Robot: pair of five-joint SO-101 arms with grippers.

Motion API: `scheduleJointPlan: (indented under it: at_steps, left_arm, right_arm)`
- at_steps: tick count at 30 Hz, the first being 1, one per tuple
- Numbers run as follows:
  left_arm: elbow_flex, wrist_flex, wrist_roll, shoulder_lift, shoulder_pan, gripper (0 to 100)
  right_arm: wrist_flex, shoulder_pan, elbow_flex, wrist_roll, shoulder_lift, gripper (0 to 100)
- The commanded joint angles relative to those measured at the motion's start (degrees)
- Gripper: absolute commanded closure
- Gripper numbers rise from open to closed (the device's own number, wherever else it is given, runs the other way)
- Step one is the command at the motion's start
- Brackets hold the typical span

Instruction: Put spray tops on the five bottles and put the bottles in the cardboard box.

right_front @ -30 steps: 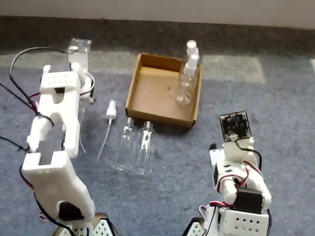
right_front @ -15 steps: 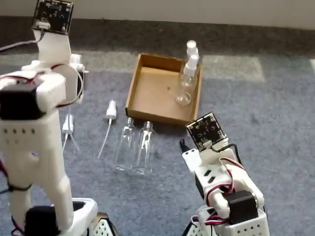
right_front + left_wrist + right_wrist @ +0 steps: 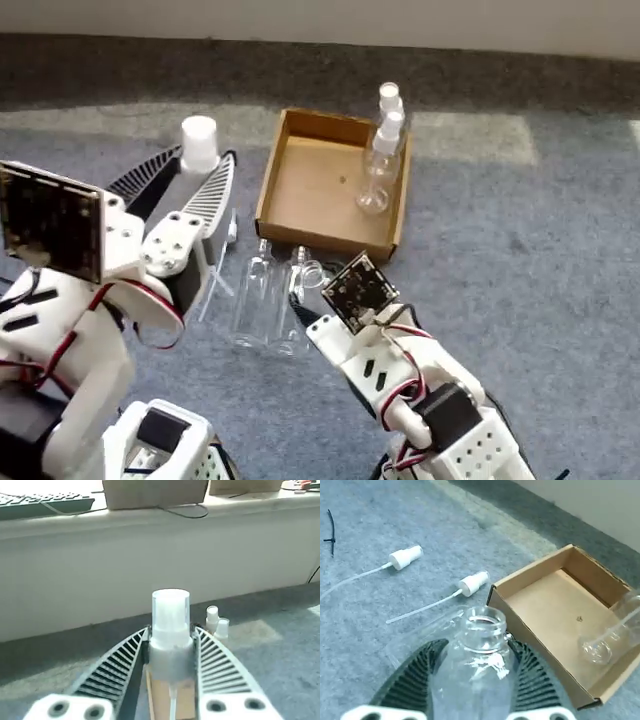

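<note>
A grey carpet point(image 3: 520, 250) is spread over the table, and both white arms are seen above it. The left arm point(image 3: 70, 330) is folded and raised, with its wrist camera board facing forward. The right arm point(image 3: 420, 390) is stretched low and forward toward the box.

The cardboard box point(image 3: 325, 238) is shallow, brown and open-topped, and is set at the far middle of the carpet. Two clear bottles with white spray tops fitted point(image 3: 378, 160) are leaned together against its right inner wall.

Two more clear, uncapped bottles point(image 3: 255, 290) are laid side by side on the carpet, just in front of the box's near wall.

A further clear bottle point(image 3: 480, 625) with an open round mouth is pinched at the shoulders by the black ribbed fingers of the right gripper point(image 3: 477, 647). It is held just short of the box's near wall, with the mouth pointed up.

A white spray top point(image 3: 170, 612) with a translucent cap is clamped upright in the left gripper point(image 3: 170, 635), beside the box's left side, with its thin tube hanging between the fingers.

Two loose spray tops point(image 3: 406, 556) point(image 3: 474, 582) with long tubes are laid on the carpet left of the box.
</note>
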Motion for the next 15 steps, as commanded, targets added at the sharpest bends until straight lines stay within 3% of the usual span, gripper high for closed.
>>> scheduleJointPlan:
  at_steps: [1,7,15]
  left_arm:
    - [6.11,-11.60,0.44,-0.66,3.38,97]
    - [14.99,-23.12,0.62,-0.57,6.55,97]
    - [22.64,-28.31,0.62,-0.48,8.92,97]
  right_arm:
    - [-10.07,-0.40,4.53,0.35,-0.75,99.4]
    - [-11.91,-0.31,9.19,0.35,-0.84,99.5]
    - [-11.21,-0.22,9.98,0.35,-9.45,99.5]
